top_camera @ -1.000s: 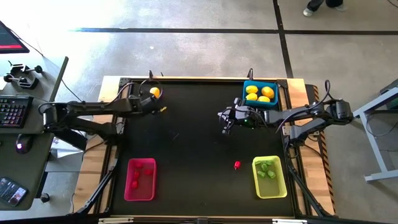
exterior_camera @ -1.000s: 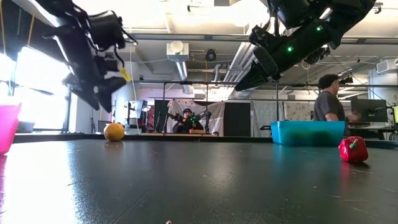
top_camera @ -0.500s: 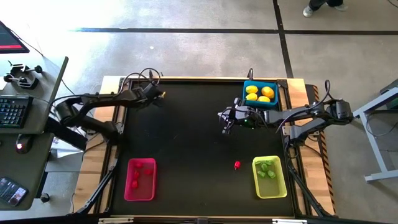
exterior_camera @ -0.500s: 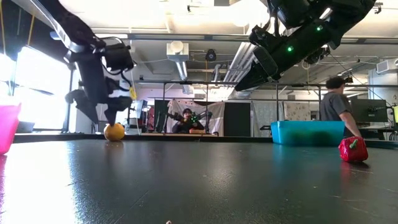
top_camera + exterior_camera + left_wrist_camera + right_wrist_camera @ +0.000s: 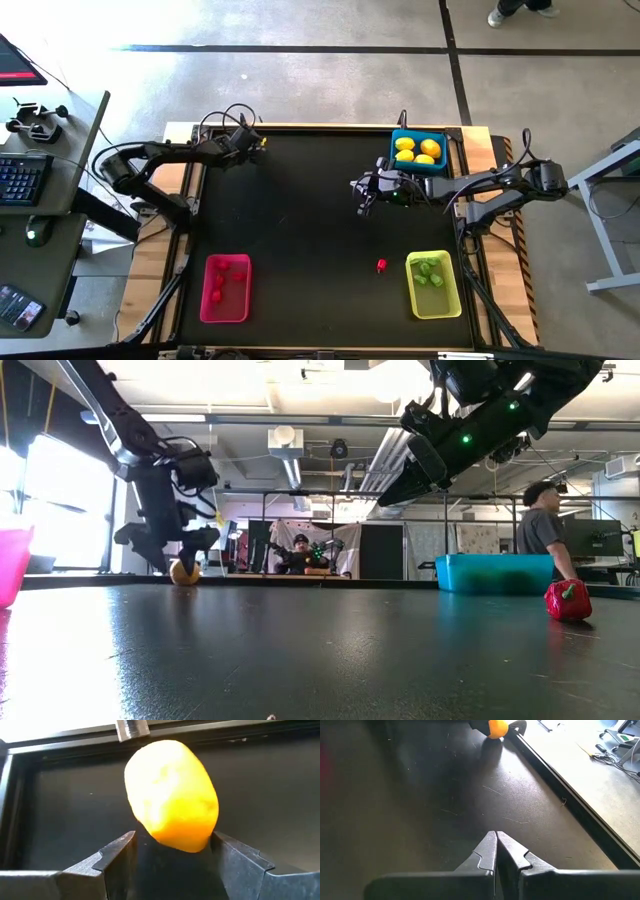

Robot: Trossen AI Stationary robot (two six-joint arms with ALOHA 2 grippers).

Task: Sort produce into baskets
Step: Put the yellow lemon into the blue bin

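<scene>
An orange lies on the black table near its far left corner, close to the far rim; it also shows in the low view (image 5: pixel 183 572). My left gripper (image 5: pixel 172 845) is open and low over it (image 5: pixel 168 550), one finger on each side of the orange; in the high view (image 5: pixel 246 144) it hides the orange. My right gripper (image 5: pixel 496 847) is shut and empty, held above the table near the blue basket (image 5: pixel 418 150). A red piece (image 5: pixel 381 266) lies on the table beside the yellow-green basket (image 5: pixel 433 283). The pink-red basket (image 5: pixel 226 288) stands at the near left.
The blue basket holds several lemons, the yellow-green one green bits, the pink-red one red bits. The table's raised far rim (image 5: pixel 210 732) runs just behind the orange. A person (image 5: pixel 543 530) stands beyond the table. The table's middle (image 5: pixel 300 230) is bare.
My left gripper has moved toward the table's far left corner and come down over the orange, so that its open fingers now stand on either side of it. The orange has stayed in place.
</scene>
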